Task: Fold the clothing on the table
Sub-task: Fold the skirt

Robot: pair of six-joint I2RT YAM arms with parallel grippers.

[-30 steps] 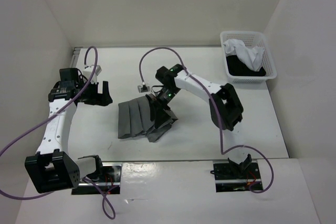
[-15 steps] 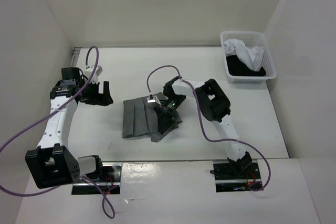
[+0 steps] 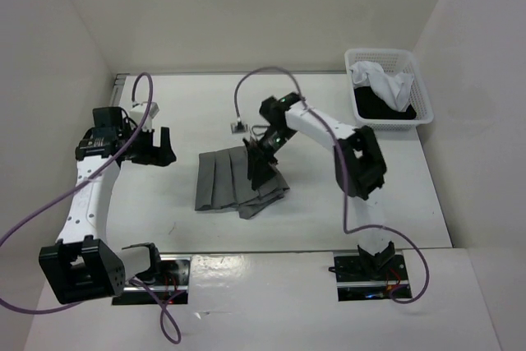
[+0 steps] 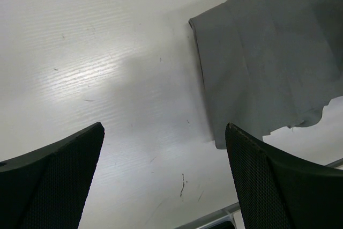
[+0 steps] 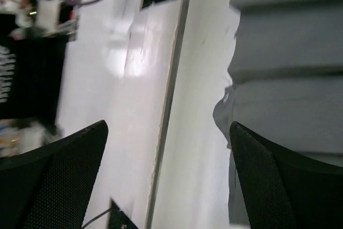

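Observation:
The clothing, a dark grey pleated skirt [image 3: 223, 183], lies flat on the table [image 3: 345, 211] near its middle, with a rumpled flap at its near right corner. My right gripper [image 3: 258, 170] hovers open over the skirt's right part. In the right wrist view the pleated skirt [image 5: 289, 52] fills the right side and nothing is between the gripper's [image 5: 169, 181] fingers. My left gripper [image 3: 157, 148] stands open to the left of the skirt, apart from it. The left wrist view shows the skirt [image 4: 268, 52] at upper right and bare table between the gripper's [image 4: 166, 181] fingers.
A white basket [image 3: 390, 126] with white and black garments stands at the far right corner. White walls enclose the table on three sides. A metal rail [image 5: 171, 95] runs along the near edge, with both arm bases behind it. Purple cables loop over each arm.
The right arm swung its elbow out and back while its gripper stayed over the skirt's right part. The skirt shifted slightly to the right. The left arm barely moved.

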